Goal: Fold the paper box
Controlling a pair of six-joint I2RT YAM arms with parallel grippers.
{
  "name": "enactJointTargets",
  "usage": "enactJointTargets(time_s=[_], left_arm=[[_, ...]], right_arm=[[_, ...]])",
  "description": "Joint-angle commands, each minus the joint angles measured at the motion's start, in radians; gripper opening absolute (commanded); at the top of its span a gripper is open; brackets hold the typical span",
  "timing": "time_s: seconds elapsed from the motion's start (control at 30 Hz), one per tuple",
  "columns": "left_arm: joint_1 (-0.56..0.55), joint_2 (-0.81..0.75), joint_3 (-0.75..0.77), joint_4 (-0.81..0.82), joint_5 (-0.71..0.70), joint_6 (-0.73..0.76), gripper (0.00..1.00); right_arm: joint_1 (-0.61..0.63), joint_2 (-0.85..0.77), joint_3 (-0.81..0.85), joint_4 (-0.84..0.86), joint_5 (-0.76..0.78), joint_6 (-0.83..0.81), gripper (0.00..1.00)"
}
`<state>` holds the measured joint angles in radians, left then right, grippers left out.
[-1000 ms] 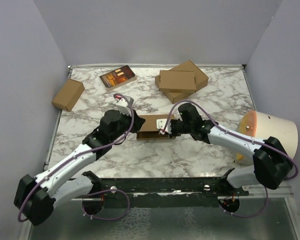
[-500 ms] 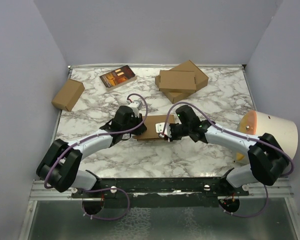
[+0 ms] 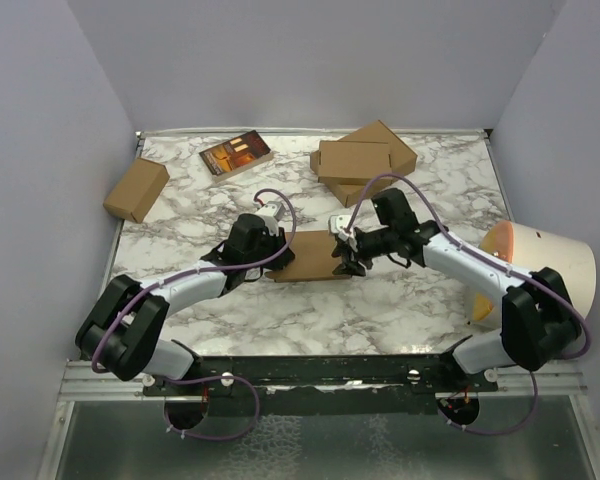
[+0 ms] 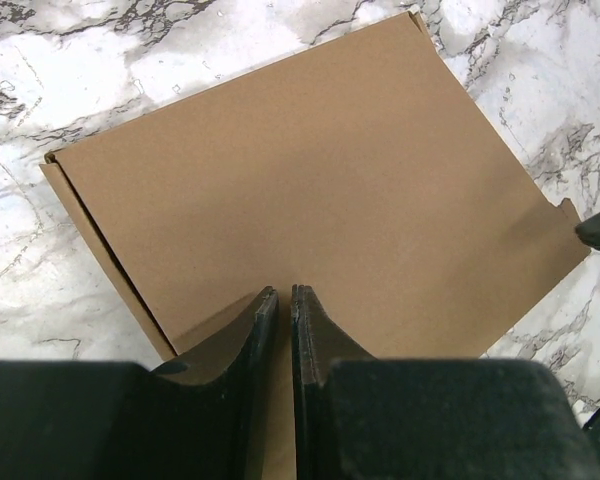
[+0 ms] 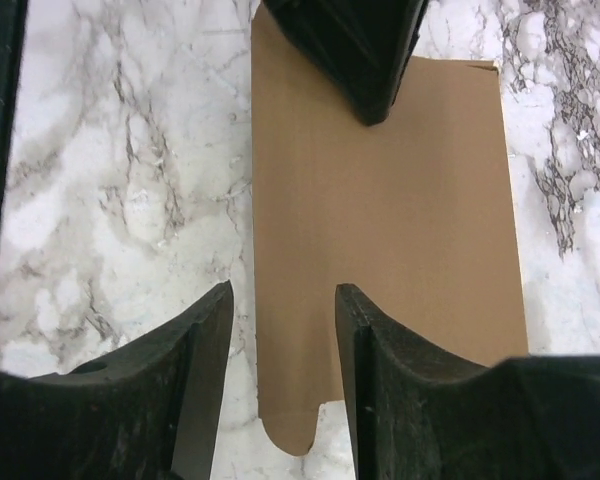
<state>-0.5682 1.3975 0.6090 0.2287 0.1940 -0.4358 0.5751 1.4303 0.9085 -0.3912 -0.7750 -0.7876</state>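
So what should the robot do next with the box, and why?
Probably lift the left tool straight up off the paper box. The box looks closed and flat, the right tool hangs open over its edge holding nothing, and only the left tool's shut tips seem to press on its top.

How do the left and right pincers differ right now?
The left pincer has its fingers almost together; the right pincer stands open with a clear gap. The left pincer is at the left end of the paper box, the right pincer at its right end. Both point down over that closed flat box.
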Motion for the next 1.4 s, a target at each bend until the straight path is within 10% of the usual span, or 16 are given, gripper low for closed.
enactJointTargets(time_s=[0.0, 0.47, 0.93, 1.37], left_arm=[[0.005, 0.031, -0.019, -0.04, 0.011, 0.004, 0.15], [0.005, 0.031, -0.011, -0.043, 0.037, -0.009, 0.15], [0.035, -0.23, -0.049, -0.135, -0.103, -0.028, 0.27], [0.035, 0.014, -0.113, 0.114, 0.128, -0.135, 0.21]], right_arm=[[-0.027, 0.034, 0.046, 0.072, -0.148, 0.229, 0.42], [-0.069, 0.304, 0.125, 0.045, 0.04, 0.339, 0.13], [-0.069, 0.305, 0.14, 0.037, 0.003, 0.341, 0.16], [-0.074, 0.341, 0.147, 0.036, 0.025, 0.36, 0.21]])
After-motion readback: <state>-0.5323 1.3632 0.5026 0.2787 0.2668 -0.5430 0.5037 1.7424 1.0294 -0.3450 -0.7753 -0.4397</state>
